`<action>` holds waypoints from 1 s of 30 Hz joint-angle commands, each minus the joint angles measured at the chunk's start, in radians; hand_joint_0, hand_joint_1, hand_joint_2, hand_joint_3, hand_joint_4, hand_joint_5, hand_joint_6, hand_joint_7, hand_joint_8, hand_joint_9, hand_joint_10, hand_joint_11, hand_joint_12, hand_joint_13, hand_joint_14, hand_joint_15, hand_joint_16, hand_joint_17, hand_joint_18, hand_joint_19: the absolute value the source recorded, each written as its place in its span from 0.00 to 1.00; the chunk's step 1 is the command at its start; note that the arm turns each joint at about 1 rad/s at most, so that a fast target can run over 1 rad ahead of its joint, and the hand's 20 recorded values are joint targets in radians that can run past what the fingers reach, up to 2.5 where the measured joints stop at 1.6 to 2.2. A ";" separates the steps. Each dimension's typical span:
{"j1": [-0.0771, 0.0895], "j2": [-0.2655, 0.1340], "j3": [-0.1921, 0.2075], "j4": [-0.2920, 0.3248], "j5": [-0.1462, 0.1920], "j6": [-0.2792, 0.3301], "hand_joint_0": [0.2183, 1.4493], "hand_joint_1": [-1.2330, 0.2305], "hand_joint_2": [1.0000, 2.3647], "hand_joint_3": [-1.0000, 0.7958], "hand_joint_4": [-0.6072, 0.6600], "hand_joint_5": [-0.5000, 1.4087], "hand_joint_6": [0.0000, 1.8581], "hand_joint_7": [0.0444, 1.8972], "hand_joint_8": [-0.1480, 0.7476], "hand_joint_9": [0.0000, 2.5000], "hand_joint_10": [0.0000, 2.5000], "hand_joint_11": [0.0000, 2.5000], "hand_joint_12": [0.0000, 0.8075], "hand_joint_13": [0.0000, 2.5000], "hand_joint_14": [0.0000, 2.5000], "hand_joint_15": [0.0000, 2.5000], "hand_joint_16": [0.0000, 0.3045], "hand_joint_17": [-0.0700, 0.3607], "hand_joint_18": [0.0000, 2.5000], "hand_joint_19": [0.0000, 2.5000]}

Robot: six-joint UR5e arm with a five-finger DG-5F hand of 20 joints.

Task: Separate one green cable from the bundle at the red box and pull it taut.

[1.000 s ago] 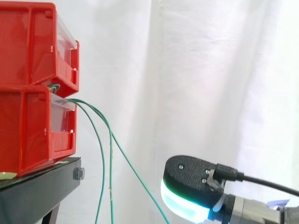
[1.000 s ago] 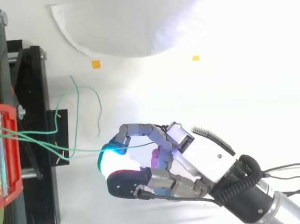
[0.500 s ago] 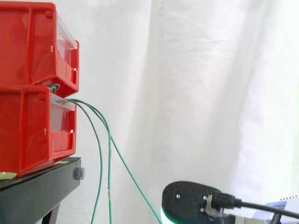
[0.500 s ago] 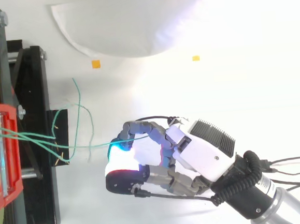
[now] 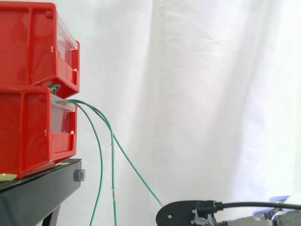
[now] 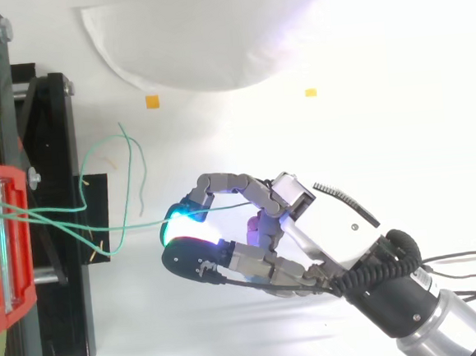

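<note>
- Stacked red bins [image 5: 28, 117] on black stand [image 5: 42, 195] anchor the green cable bundle [image 5: 75, 102], which exits between them.
- Hand [image 6: 333, 228] sits low, well apart from the bins, giving pull room.
- Fingers curled, pads [image 6: 179, 215] pinching one green cable [image 6: 147, 228]; it runs near-straight, the rest hang slack.

Looks like a robotics lab rig here. A white curtain [image 5: 211, 94] behind, red bins [image 5: 28, 47] stacked on a black stand [image 5: 42, 193], small orange tape marks [image 6: 152, 101] on the white surface [image 6: 135, 343].
</note>
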 commanded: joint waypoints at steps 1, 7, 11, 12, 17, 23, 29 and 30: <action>0.000 0.000 0.010 -0.002 0.011 0.011 0.34 0.39 0.02 0.51 0.57 0.31 0.34 0.63 0.45 0.93 0.01 0.63 0.43 0.76 0.00 0.64 0.16 0.42 0.52 0.43; 0.000 0.001 0.028 -0.026 0.020 0.035 0.34 0.39 0.02 0.53 0.56 0.31 0.34 0.64 0.46 0.93 0.01 0.63 0.43 0.76 0.00 0.64 0.16 0.41 0.52 0.43; -0.003 0.010 0.034 -0.055 0.020 0.080 0.34 0.39 0.02 0.53 0.56 0.31 0.34 0.65 0.47 0.92 0.01 0.64 0.44 0.75 0.00 0.64 0.16 0.42 0.52 0.43; -0.004 0.020 0.033 -0.075 0.020 0.097 0.34 0.39 0.02 0.53 0.55 0.31 0.34 0.65 0.46 0.92 0.01 0.64 0.44 0.75 0.00 0.64 0.16 0.42 0.52 0.43; -0.006 0.026 0.019 -0.247 0.017 0.206 0.34 0.39 0.02 0.53 0.55 0.31 0.34 0.64 0.46 0.92 0.01 0.64 0.44 0.75 0.00 0.64 0.16 0.42 0.52 0.43; -0.007 0.026 -0.047 -0.465 0.011 0.503 0.34 0.39 0.02 0.53 0.55 0.31 0.34 0.64 0.46 0.92 0.01 0.64 0.44 0.75 0.00 0.64 0.16 0.42 0.52 0.43; 0.013 0.043 -0.127 -0.615 0.011 0.727 0.34 0.39 0.02 0.53 0.54 0.31 0.34 0.64 0.47 0.92 0.01 0.63 0.45 0.75 0.00 0.64 0.16 0.42 0.52 0.43; 0.013 0.055 -0.139 -0.629 0.008 0.729 0.34 0.39 0.02 0.53 0.55 0.31 0.34 0.64 0.47 0.92 0.01 0.64 0.44 0.75 0.00 0.64 0.16 0.42 0.52 0.43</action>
